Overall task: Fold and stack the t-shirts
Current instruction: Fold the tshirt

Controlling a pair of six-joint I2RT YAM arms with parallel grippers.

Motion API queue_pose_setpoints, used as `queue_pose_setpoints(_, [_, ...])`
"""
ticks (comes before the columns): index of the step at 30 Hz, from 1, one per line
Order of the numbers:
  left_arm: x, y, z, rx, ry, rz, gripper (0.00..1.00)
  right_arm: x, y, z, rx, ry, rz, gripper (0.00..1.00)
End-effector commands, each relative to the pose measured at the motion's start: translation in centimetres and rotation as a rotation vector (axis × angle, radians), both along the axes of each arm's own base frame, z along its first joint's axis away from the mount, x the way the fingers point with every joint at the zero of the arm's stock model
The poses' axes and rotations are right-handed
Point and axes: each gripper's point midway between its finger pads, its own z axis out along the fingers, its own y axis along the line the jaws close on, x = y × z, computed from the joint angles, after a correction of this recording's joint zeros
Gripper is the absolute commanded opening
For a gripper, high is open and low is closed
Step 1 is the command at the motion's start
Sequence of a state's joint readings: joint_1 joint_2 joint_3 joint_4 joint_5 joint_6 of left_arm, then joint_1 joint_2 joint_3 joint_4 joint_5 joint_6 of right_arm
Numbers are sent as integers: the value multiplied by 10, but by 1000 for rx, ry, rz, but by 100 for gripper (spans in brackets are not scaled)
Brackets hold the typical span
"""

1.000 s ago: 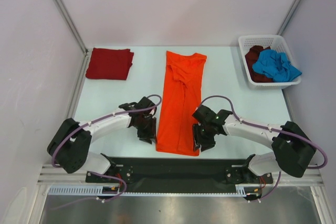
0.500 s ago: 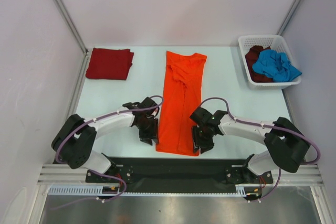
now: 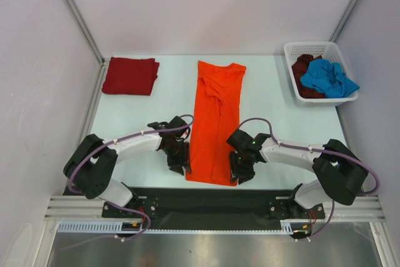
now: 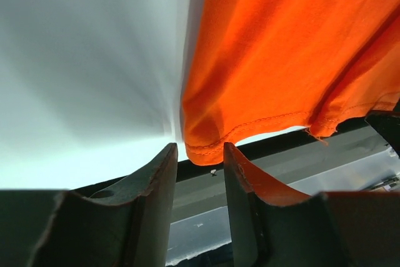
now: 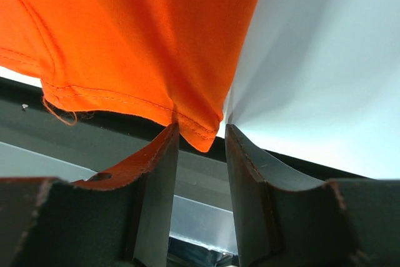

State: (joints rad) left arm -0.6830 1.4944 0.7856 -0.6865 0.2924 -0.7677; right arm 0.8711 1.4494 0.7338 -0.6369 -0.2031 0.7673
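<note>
The orange shirt [image 3: 215, 123] is folded into a long strip. It lies mid-desk with its long axis running straight away from the arm bases. Its hem is the near end, right at the desk's [image 3: 137, 117] near edge by the black rail [image 3: 206, 201].

The coming move looks like a lift of that hem toward the collar, so what counts is how each hem corner sits to the jaws. The left arm [image 3: 134, 144] is at the shirt's near left corner and the right arm [image 3: 294, 152] at its near right corner, each as close as the other. The left jaws stand narrowly apart and hold nothing, with the corner just past their tips and in line with the gap. The right jaws are likewise narrowly apart, and the corner dips into the mouth of the gap. One tip may touch the hem, but no pinch shows.

The wrist views give this fit of tips to hem, which the top view hides under the wrists. Only the top view shows the strip's whole length and its wrinkled collar end. Farther off, it shows a folded red shirt [image 3: 130, 75] to the orange shirt's far left. To its far right a basket [image 3: 312, 44] holds the blue shirt [image 3: 328, 78] over a maroon shirt [image 3: 304, 67].
</note>
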Motion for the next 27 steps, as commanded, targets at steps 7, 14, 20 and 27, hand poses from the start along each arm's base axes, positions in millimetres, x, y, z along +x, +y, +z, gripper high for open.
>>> queue_pose_setpoints(7, [-10,-13,2,-73,38,19,40,2,3,-2,7,-8,-20,40])
queue_pose_setpoints(14, [-17,-11,-6,-65,78,21,38,3,1,-1,5,-20,-22,38])
queue_pose_setpoints(20, [-17,-12,-8,-72,86,26,27,3,0,-3,2,-22,-28,36])
queue_pose_setpoints(27, [-20,-11,-8,-78,89,35,13,0,0,-3,15,-17,-31,29])
